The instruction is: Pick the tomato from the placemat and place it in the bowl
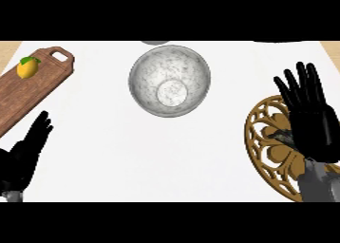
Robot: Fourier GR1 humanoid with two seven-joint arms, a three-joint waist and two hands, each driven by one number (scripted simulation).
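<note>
Right hand (314, 124) open over placemat (265, 142); bowl (170, 79) apart.

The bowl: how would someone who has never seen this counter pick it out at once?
Start at the white counter and look to the middle of its far side. There sits the bowl, round, grey and speckled, with nothing in it. The wooden board on its left is brown and carries a lemon.

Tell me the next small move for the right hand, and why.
Probably lower the black right hand and curl its fingers; it hangs open over the round golden openwork placemat. The tomato is out of sight, perhaps under it. The speckled grey bowl holds nothing.
</note>
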